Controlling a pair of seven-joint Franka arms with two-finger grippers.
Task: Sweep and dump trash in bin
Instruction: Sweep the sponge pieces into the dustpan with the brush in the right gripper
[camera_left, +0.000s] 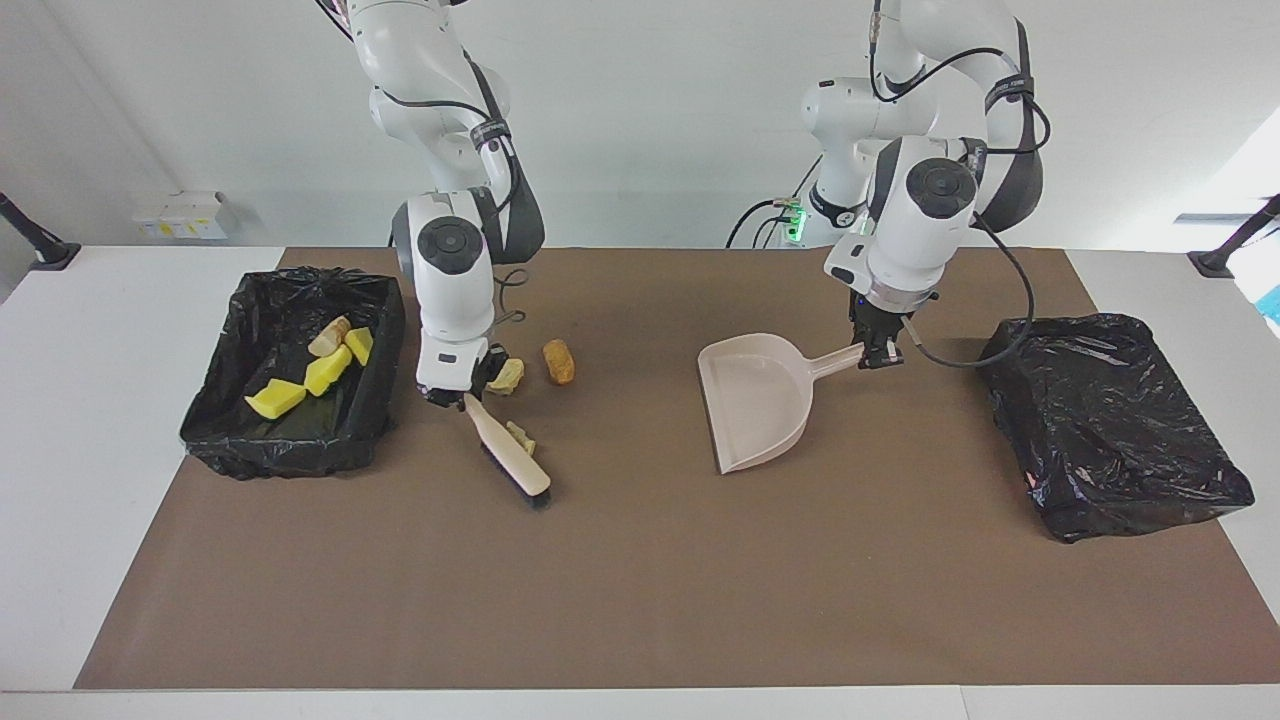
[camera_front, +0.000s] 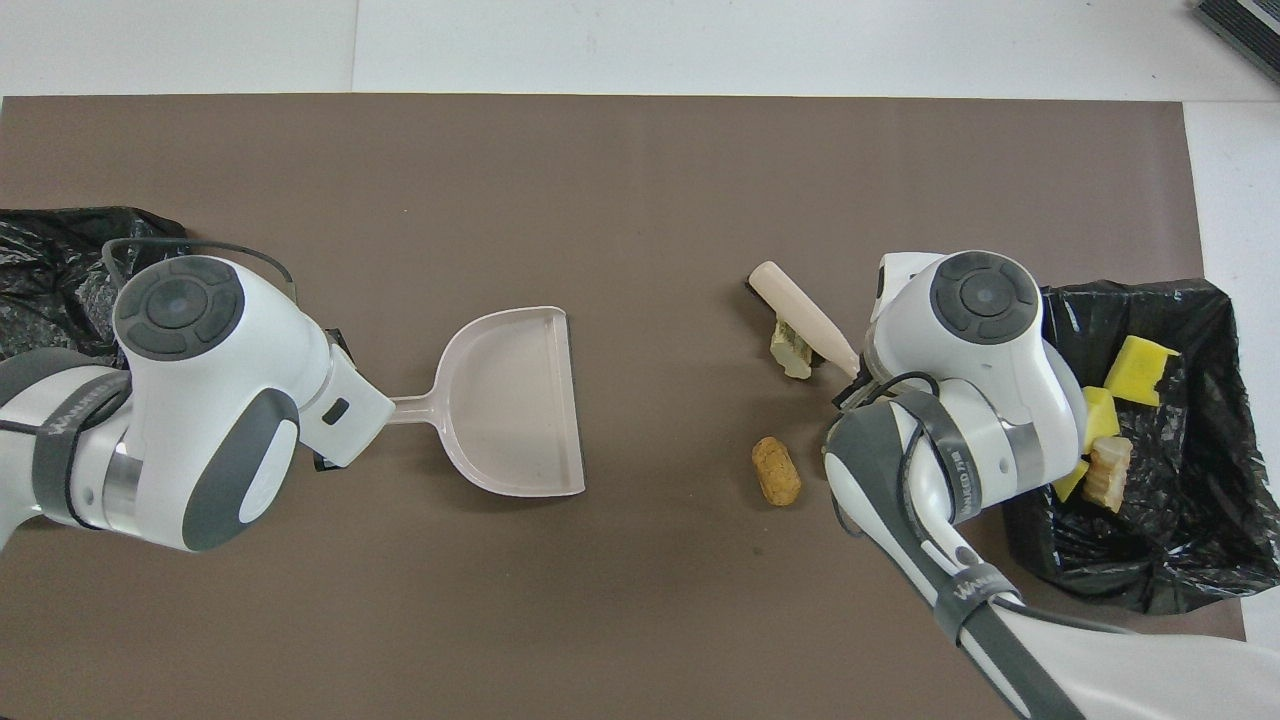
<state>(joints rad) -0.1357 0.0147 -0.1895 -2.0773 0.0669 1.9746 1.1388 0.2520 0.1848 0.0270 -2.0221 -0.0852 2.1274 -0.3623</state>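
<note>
My right gripper (camera_left: 462, 395) is shut on the handle of a beige brush (camera_left: 505, 455), which slants down to the mat with its black bristles lowest. A tan trash lump (camera_left: 521, 437) lies against the brush. Another tan lump (camera_left: 507, 375) and an orange-brown one (camera_left: 558, 361) lie nearer the robots. My left gripper (camera_left: 872, 355) is shut on the handle of the pale pink dustpan (camera_left: 757, 400), whose mouth faces the trash. From overhead I see the dustpan (camera_front: 520, 400), brush (camera_front: 800, 315) and orange-brown lump (camera_front: 776, 470); both wrists hide their grippers.
A black-lined bin (camera_left: 290, 440) at the right arm's end holds several yellow pieces (camera_left: 275, 398) and a tan one. A second bin wrapped in black plastic (camera_left: 1110, 420) stands at the left arm's end. Brown mat covers the table.
</note>
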